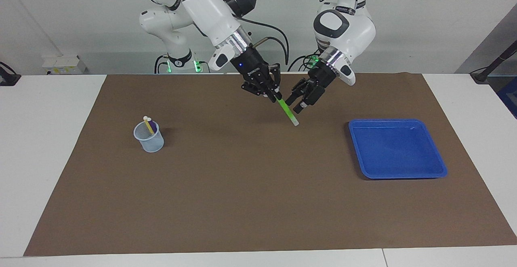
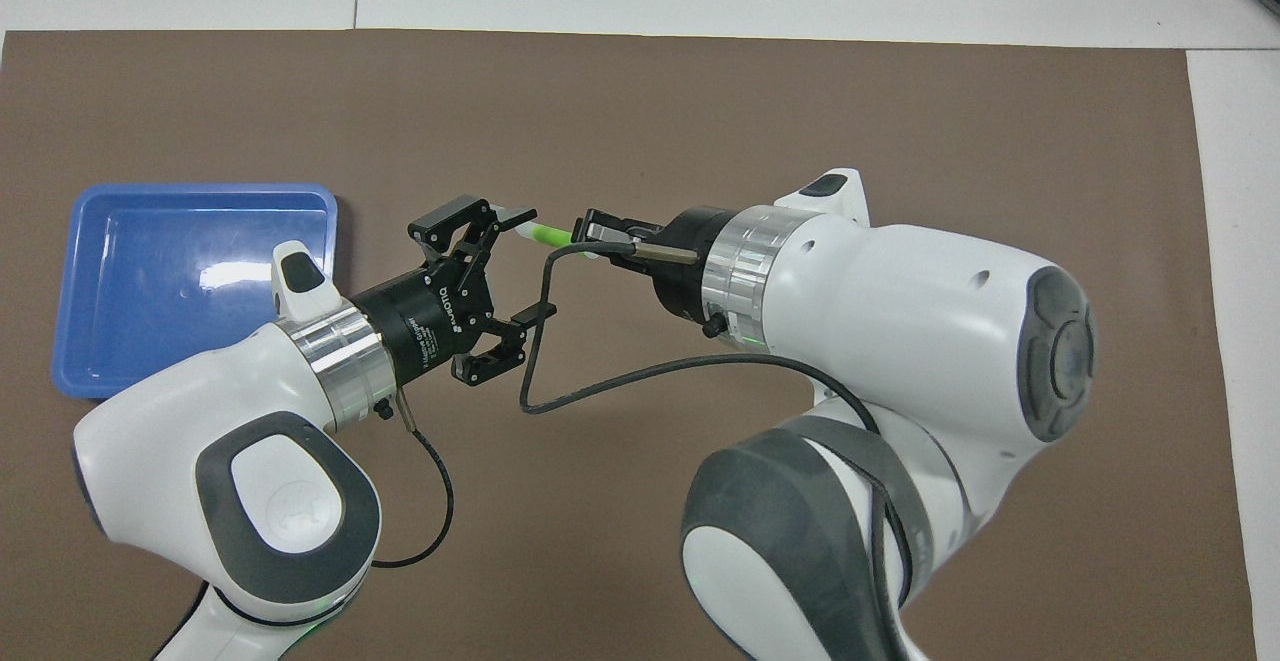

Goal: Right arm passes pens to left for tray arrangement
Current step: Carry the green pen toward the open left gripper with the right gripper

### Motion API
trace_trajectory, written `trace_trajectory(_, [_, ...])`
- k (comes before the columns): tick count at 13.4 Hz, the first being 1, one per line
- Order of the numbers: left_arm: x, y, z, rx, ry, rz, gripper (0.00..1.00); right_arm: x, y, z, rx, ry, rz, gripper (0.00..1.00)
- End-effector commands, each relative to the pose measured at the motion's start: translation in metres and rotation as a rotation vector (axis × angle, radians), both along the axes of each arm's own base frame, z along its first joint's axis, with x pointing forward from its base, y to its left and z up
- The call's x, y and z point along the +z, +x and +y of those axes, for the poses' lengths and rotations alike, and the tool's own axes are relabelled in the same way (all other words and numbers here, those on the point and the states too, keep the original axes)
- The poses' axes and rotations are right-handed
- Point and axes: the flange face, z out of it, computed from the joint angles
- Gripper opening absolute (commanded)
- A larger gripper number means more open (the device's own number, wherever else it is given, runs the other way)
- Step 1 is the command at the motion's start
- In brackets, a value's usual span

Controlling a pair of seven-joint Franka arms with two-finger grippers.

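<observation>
The slim bright-green marker pen hangs slanted in the air over the brown mat, between the cup and the tray, its upper end pinched in the right claw. The left claw waits wide open and empty just beside it. It should close squarely on the pen's free pale-tipped lower half before the right claw lets go, then carry it to the shallow blue plastic tray.

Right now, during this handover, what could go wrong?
1. The right tool holds the green pen only at its upper end; a bump from the open left tool could tilt it or knock it loose.
2. If the right tool releases early, the pen drops onto the mat, not into the tray.
</observation>
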Motion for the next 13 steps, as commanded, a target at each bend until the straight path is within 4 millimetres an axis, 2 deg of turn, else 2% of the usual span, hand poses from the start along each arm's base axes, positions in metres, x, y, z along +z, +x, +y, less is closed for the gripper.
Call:
trace_trajectory(1, [0.003,0.000,-0.011,0.056,-0.033,0.005,0.99,0.001,-0.007,0.004,-0.033,0.036,0.008,0.00])
trace_trajectory(6, [0.005,0.001,-0.013,0.047,-0.037,0.004,0.82,0.000,-0.006,0.004,-0.030,0.035,0.005,0.00])
trace_trajectory(13, [0.016,-0.001,-0.004,0.043,-0.050,-0.010,0.75,-0.001,-0.006,0.004,-0.024,0.031,0.001,0.00])
